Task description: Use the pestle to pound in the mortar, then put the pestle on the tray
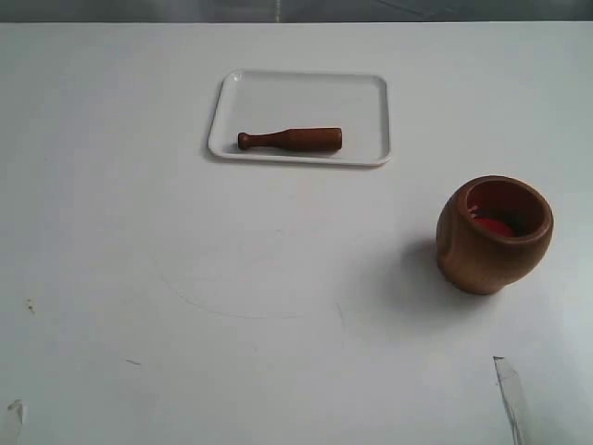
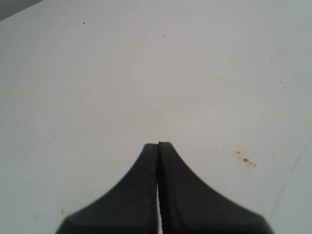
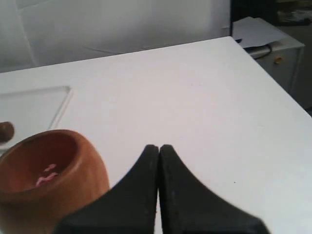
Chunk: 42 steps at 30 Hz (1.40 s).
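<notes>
The pestle (image 1: 290,140) lies flat on the white tray (image 1: 298,93) at the back of the table, thin handle pointing left. The brown mortar (image 1: 494,235) stands at the right, with something red inside its mouth. Neither arm shows in the exterior view. My left gripper (image 2: 159,144) is shut with nothing in it, over bare white table. My right gripper (image 3: 159,146) is shut and empty too, with the mortar (image 3: 46,173) close beside it. In the right wrist view the tray (image 3: 29,105) lies beyond the mortar, and the end of the pestle (image 3: 6,130) peeks in at the frame edge.
The white table (image 1: 232,306) carries faint scuff marks and small brown specks (image 2: 245,160). A strip of clear tape (image 1: 508,394) lies near the front right. The table's far edge and a cabinet with papers (image 3: 265,36) appear in the right wrist view.
</notes>
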Available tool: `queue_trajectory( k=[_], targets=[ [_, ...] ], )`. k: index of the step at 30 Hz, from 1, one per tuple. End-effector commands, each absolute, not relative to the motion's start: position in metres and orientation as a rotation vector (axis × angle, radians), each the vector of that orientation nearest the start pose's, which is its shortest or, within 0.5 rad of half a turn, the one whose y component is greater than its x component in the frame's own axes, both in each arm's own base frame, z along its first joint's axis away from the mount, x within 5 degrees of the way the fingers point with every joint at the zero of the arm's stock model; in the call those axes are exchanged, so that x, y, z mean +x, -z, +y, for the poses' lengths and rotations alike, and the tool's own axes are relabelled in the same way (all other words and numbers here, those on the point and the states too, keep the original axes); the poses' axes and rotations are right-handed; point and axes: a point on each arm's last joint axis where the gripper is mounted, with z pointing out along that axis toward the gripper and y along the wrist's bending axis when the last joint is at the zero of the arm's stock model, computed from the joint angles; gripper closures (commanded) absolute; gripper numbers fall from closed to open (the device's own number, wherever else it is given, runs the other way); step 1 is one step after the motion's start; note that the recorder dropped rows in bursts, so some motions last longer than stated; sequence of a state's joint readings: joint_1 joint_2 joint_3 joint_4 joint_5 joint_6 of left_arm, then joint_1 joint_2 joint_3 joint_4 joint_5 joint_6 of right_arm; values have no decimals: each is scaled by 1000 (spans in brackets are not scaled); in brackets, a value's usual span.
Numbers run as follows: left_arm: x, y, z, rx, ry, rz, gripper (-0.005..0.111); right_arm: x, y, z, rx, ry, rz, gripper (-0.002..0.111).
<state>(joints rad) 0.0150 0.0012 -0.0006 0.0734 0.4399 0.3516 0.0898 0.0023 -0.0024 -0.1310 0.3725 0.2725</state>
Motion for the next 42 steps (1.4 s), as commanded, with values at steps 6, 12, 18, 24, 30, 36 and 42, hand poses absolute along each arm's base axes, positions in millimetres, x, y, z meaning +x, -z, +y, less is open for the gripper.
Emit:
queue_trajectory(
  k=[6, 12, 18, 24, 30, 36, 42],
  targets=[
    [51, -174, 3, 361, -302, 1897, 107, 53, -180, 1, 34, -102, 1851, 108],
    [51, -174, 3, 361, -302, 1897, 107, 53, -180, 1, 36, -104, 1852, 108],
    [51, -174, 3, 361, -302, 1897, 107, 53, -180, 1, 36, -104, 1852, 108],
    [51, -174, 3, 361, -302, 1897, 107, 53, -180, 1, 36, -104, 1852, 108],
    [51, -174, 3, 361, -302, 1897, 107, 53, -180, 1, 33, -102, 1851, 108],
    [51, -174, 3, 361, -302, 1897, 107, 53, -180, 1, 33, -102, 1851, 108],
    [51, -174, 3, 361, -302, 1897, 107, 53, -180, 1, 40, -107, 1851, 108]
  ],
)
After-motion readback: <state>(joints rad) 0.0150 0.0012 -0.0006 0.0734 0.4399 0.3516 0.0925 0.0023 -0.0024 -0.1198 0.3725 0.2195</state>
